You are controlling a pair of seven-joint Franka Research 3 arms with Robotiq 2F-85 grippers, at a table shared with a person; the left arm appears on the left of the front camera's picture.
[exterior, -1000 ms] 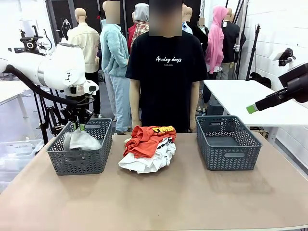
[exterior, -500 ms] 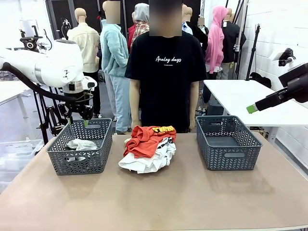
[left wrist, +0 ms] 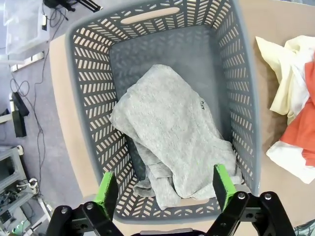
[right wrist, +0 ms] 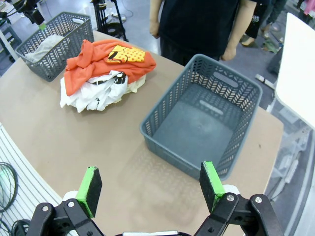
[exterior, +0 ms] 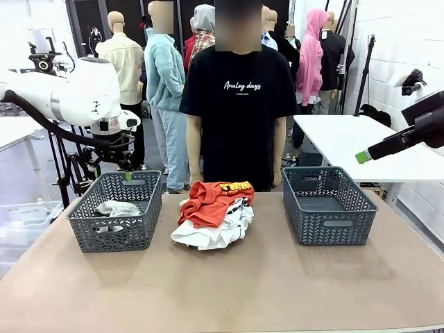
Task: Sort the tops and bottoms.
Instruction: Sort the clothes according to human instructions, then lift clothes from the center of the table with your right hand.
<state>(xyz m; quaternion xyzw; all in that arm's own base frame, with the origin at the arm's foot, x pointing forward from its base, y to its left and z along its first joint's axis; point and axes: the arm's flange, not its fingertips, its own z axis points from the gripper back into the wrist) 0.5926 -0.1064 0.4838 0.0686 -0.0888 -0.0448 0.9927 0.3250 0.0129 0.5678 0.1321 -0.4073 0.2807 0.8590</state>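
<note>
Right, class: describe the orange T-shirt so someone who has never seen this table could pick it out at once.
Start at the brown table: midway between its two grey baskets sits a heap of clothes. The orange T-shirt lies crumpled on top of it. It alone is red-orange with a yellow-and-black graphic; the rest of the heap is white and cream.

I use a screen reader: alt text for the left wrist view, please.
The open left claw hangs above a grey basket holding a crumpled grey garment. Beside the basket, orange and white tops lie on the table.
</note>
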